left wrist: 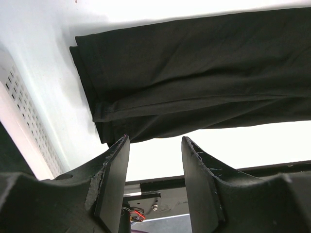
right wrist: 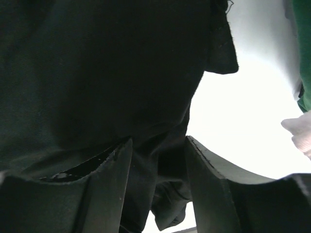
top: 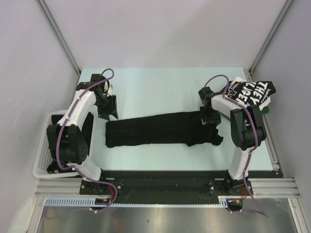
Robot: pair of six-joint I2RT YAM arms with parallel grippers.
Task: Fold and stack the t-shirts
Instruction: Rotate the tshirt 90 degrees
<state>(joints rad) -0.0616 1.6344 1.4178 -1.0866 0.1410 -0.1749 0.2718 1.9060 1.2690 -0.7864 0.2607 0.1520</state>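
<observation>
A black t-shirt (top: 155, 130), folded into a long band, lies across the middle of the table. Its left end (left wrist: 194, 77) shows just beyond my left gripper (left wrist: 155, 143), which hangs open and empty above the table (top: 108, 109). My right gripper (top: 209, 119) is down on the band's rumpled right end. In the right wrist view its jaws stand apart, with a fold of the black t-shirt (right wrist: 97, 73) between them (right wrist: 158, 143). A second t-shirt (top: 252, 92), black with big white lettering, lies folded at the back right corner.
A white mesh basket (top: 41, 160) sits off the table's left edge, its wall close to my left gripper (left wrist: 19, 111). Green cloth (right wrist: 303, 48) and something white (right wrist: 299, 131) show at the right of the right wrist view. A black rail runs along the near edge.
</observation>
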